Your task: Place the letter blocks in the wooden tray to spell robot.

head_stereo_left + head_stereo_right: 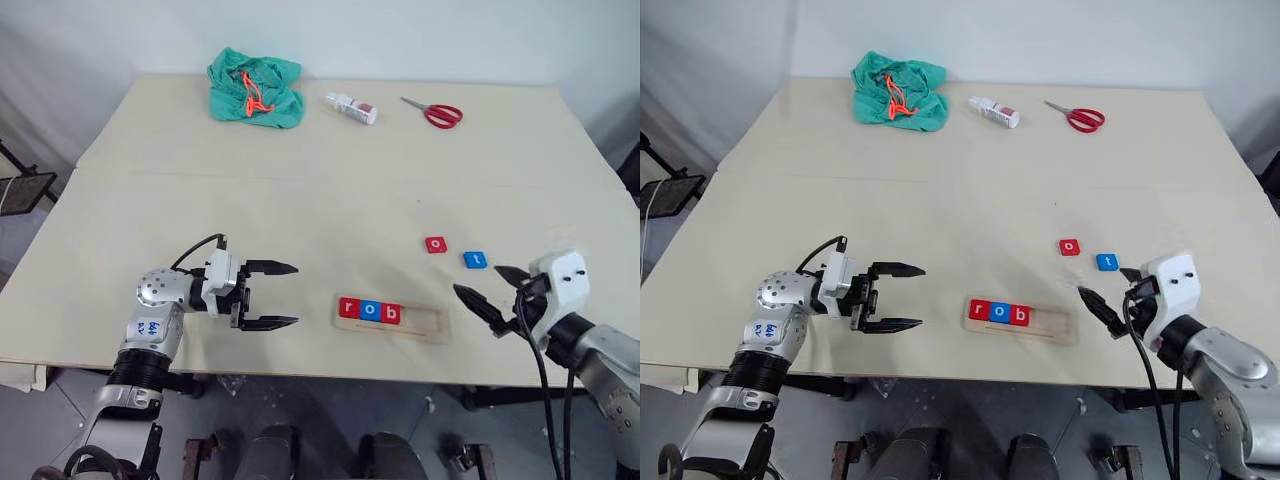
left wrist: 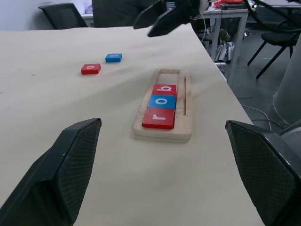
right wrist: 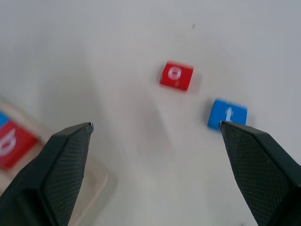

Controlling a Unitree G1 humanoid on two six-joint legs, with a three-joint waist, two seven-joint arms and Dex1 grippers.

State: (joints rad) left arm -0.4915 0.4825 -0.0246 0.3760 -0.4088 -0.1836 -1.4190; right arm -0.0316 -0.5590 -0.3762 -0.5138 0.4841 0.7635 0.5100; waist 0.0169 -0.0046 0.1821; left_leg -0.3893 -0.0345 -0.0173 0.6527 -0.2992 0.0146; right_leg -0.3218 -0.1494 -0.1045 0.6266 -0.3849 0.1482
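My right gripper [image 1: 487, 288] hangs empty with its fingers spread wide, just above the table [image 1: 300, 200] near its front edge, toward the front right corner. My left gripper [image 1: 272, 295] is likewise released and holds nothing; it points sideways toward the wooden tray [image 1: 425, 325], level above the front edge and well apart from it. The wooden tray lies flat along the front edge, between my two grippers. Three letter blocks sit side by side in its left part: a red r [image 1: 349, 308], a blue o [image 1: 370, 311] and a red b [image 1: 391, 314], touching one another. The tray's right part is bare wood. The red o [image 1: 436, 244] and the blue t [image 1: 475, 260] lie loose on the table, behind the tray's right end and near each other without touching. Along the far edge lie a green cloth [image 1: 255, 90], a small bottle [image 1: 351, 107] and red-handled scissors [image 1: 434, 112].
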